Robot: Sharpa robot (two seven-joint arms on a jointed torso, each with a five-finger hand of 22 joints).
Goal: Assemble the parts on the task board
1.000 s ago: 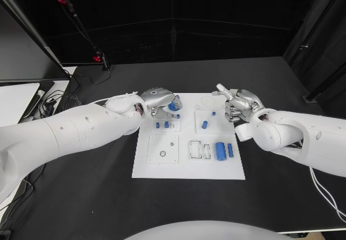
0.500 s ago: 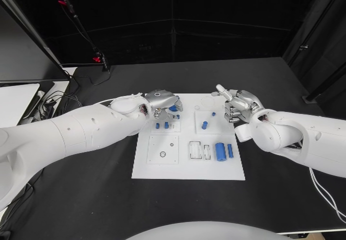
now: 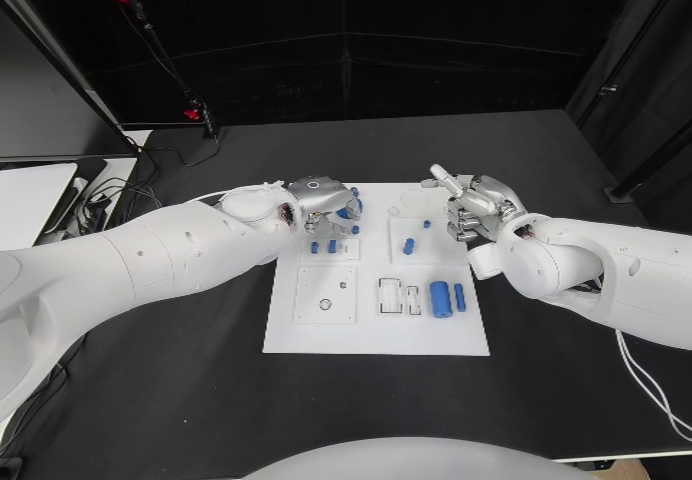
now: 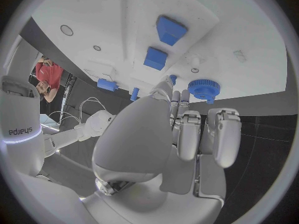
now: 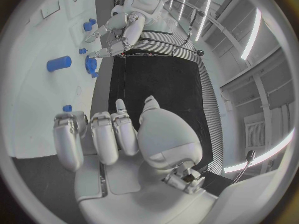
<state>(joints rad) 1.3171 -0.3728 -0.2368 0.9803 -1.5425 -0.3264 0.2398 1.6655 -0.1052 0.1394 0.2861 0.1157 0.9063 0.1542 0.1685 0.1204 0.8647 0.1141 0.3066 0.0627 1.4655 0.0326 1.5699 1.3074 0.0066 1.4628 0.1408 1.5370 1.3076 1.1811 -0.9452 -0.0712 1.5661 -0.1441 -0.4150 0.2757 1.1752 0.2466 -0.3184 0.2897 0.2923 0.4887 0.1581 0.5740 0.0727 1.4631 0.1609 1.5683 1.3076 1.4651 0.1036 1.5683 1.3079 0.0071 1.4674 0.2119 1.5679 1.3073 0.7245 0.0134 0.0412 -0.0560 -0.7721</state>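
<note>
Head view: left robot hand (image 3: 320, 195) has thumb and fingers around small blue peg beside blue gear (image 3: 351, 211) over task board (image 3: 372, 340); right robot hand (image 3: 472, 208) curled, empty.

I see my left hand (image 3: 320, 196) and right hand (image 3: 473, 208) flanking the task board's (image 3: 378, 340) far end; its near half lies open.

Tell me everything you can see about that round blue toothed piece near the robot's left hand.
The blue gear is a small round disc with fine teeth around its rim and a raised hub in the middle; it looks like matte plastic. It sits at the far end of the white task board, by that end's left corner, right at the fingertips of the left hand. The fingers do not pinch it; whether they touch it cannot be told. The right hand is well away from it.
</note>
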